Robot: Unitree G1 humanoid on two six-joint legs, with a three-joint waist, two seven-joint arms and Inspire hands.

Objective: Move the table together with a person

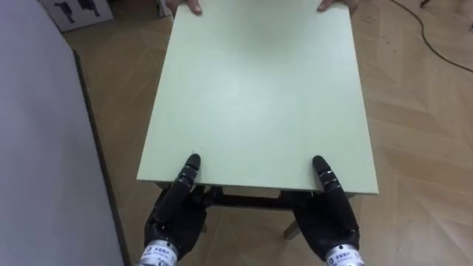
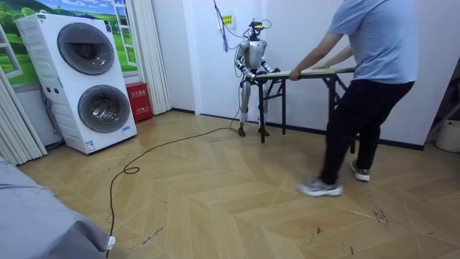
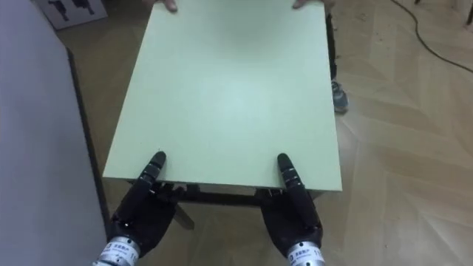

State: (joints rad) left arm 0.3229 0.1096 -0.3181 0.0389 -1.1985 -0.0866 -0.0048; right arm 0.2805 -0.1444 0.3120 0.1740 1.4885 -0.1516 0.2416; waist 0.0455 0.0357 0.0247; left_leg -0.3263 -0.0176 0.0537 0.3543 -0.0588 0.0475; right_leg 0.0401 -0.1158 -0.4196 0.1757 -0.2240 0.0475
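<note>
Hands [image 1: 174, 214] [image 1: 329, 218] seemingly clamp table [image 1: 259, 96]; person [image 2: 366, 86] opposite.

home laundry room: stacked washing machines [image 2: 90, 83], curtains [image 2: 151, 54].

Left hand [image 1: 176, 216] & right hand [image 1: 330, 220]: glossy black shells, rounded backs. Each has a silver metal wrist cuff at the near end, w/ a pale label & small print. Room view: robot body slim, silver-grey w/ darker joints, small dark head at the top. Thin cord goes up from its shoulders; dark cable trails from it across the floor to the near left. Person [image 2: 368, 65]: light blue short-sleeve tee, black trousers, grey sneakers w/ white soles.
</note>
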